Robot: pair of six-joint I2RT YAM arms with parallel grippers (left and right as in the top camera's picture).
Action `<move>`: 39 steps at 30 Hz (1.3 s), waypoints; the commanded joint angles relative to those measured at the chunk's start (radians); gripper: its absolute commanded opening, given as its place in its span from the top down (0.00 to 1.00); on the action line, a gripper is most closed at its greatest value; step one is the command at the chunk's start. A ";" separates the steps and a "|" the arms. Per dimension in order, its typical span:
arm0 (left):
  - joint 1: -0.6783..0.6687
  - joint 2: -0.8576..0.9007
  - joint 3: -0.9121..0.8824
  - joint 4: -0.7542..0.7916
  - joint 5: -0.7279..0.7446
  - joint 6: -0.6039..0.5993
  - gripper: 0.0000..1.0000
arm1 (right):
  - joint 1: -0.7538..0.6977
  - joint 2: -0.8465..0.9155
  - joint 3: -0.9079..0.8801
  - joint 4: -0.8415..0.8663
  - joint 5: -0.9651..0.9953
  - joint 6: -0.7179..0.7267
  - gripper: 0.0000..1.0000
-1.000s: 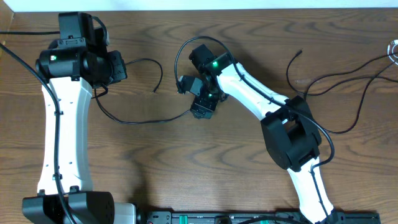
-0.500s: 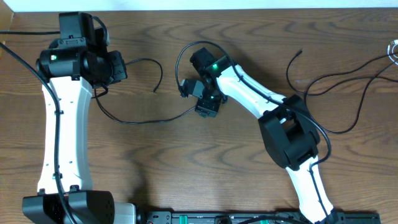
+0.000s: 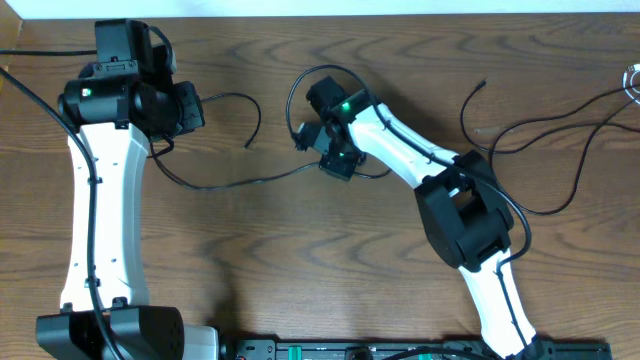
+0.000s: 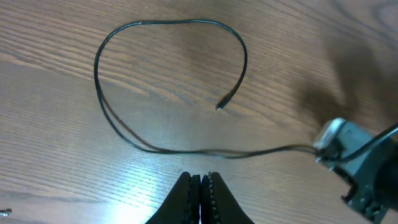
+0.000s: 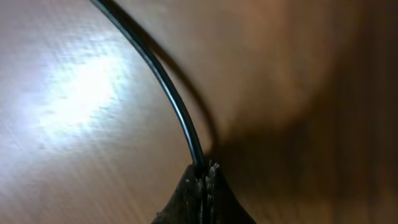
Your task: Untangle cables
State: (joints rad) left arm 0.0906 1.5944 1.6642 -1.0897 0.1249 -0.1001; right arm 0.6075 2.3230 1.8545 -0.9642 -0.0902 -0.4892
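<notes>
A thin black cable (image 3: 230, 180) lies across the left-middle of the wooden table. Its free plug end (image 4: 219, 106) rests on the wood and its loop (image 4: 168, 23) curls ahead of my left gripper (image 4: 202, 182). That gripper (image 3: 196, 108) is shut with nothing visible between its jaws; the cable passes below it. My right gripper (image 3: 338, 168) is shut on the same black cable (image 5: 163, 81), pinched at the fingertips (image 5: 203, 169) just above the table. More black cables (image 3: 560, 125) sprawl at the right. No white cable is in view.
The right arm's white links and black elbow (image 3: 468, 215) stretch from the front edge toward the table's middle. A small pale object (image 3: 634, 76) sits at the far right edge. The left arm's column (image 3: 100, 210) runs along the left side.
My right gripper has gone from open to shut on the black cable and shifted slightly right. The cable's run toward it now lies straighter. The left arm has not moved.
</notes>
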 commanded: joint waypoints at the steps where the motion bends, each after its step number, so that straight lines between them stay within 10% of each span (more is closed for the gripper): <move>1: 0.003 0.007 -0.010 -0.002 -0.002 0.010 0.91 | -0.080 -0.042 0.103 -0.038 0.088 0.166 0.99; 24: 0.003 0.020 -0.010 -0.001 -0.002 0.002 0.91 | -1.268 -0.352 0.455 -0.185 0.098 0.712 0.99; 29: 0.002 0.043 -0.010 0.006 0.000 -0.035 0.91 | -1.337 -0.256 0.455 -0.180 -0.069 0.654 0.01; 39: 0.002 0.050 -0.010 0.006 0.007 -0.035 0.91 | -1.274 -0.206 0.455 -0.200 -0.085 0.523 0.01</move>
State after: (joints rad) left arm 0.0906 1.6375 1.6638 -1.0840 0.1287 -0.1303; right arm -0.7055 2.1342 2.3074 -1.1629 -0.1448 0.1177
